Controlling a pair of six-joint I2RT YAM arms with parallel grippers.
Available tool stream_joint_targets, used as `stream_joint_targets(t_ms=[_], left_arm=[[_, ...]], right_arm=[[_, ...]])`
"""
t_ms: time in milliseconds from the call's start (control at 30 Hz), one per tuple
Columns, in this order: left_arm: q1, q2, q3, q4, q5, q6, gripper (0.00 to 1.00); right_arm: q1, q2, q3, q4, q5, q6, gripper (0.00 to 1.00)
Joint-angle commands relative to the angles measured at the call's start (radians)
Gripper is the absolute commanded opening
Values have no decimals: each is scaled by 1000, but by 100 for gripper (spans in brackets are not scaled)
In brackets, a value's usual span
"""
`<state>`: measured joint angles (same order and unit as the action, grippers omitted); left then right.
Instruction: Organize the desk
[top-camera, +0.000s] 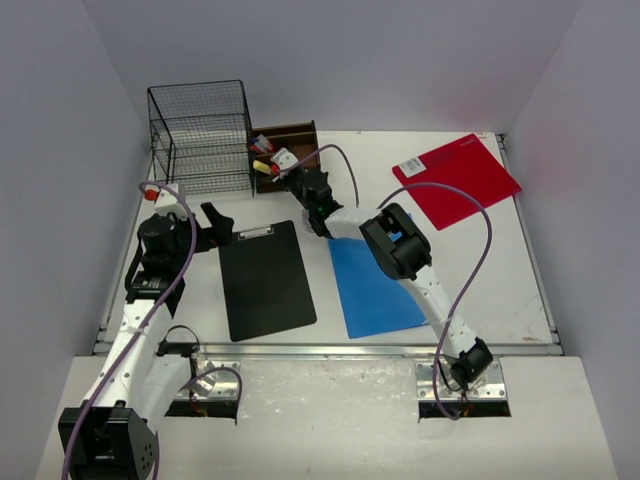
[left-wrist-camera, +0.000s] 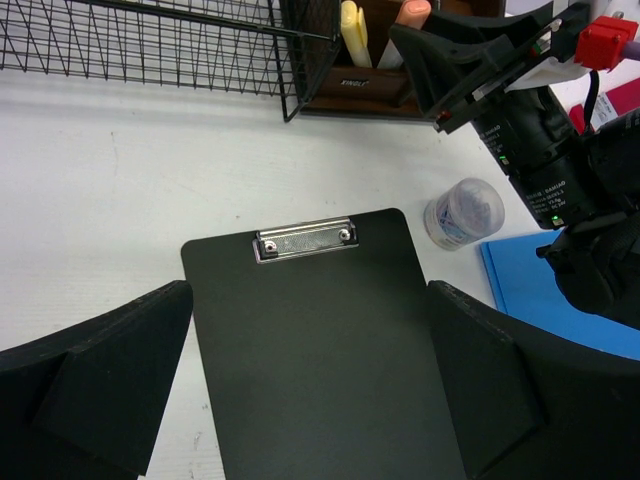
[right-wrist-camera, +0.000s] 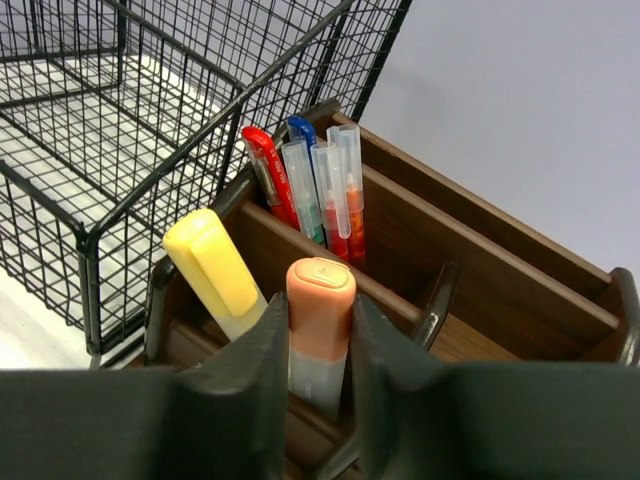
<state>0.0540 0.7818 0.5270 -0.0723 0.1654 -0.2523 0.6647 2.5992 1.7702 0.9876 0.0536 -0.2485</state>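
**Counter: white, flat, matte**

We note one large rectangular counter (top-camera: 505, 285), white and matte, lying flat and level. It fills most of the top view and is far bigger than anything on it. A silver rail (top-camera: 330, 350) runs along its near edge. In the left wrist view its surface reads plain white.

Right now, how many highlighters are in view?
2. The yellow highlighter stands in the wooden organizer; the orange highlighter is beside it, between the right hand's fingers. Others may be hidden.

Desk (top-camera: 480, 270) bears clipboard (top-camera: 265, 280), blue sheet (top-camera: 372, 290), red folder (top-camera: 465, 180), basket (top-camera: 200, 135), organizer (top-camera: 300, 130).
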Motion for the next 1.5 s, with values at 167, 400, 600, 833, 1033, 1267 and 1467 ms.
stream_joint_targets(t_ms=[167,400,600,833,1033,1267,1467], left_arm=[[15,-11,28,32,6,-10,100],[15,-27,41,16,16,-20,100],[15,-58,48,0,30,-26,100],[15,-38,115,-75,84,45,100],[15,100,258,-254,172,134,100],[15,107,247,-240,214,125,100],[15,94,226,-219,226,109,100]], right_arm=[[3,-68,57,-40,-28,75,57],[10,-246,-54,-30,-91,106,62],[11,-515,-256,-108,-162,126,68],[-25,-754,-204,-869,-225,77,71],[-84,-760,-127,-1421,-338,117,84],[-100,-667,-102,-1591,-338,186,99],[-103,-541,15,-1631,-314,226,99]])
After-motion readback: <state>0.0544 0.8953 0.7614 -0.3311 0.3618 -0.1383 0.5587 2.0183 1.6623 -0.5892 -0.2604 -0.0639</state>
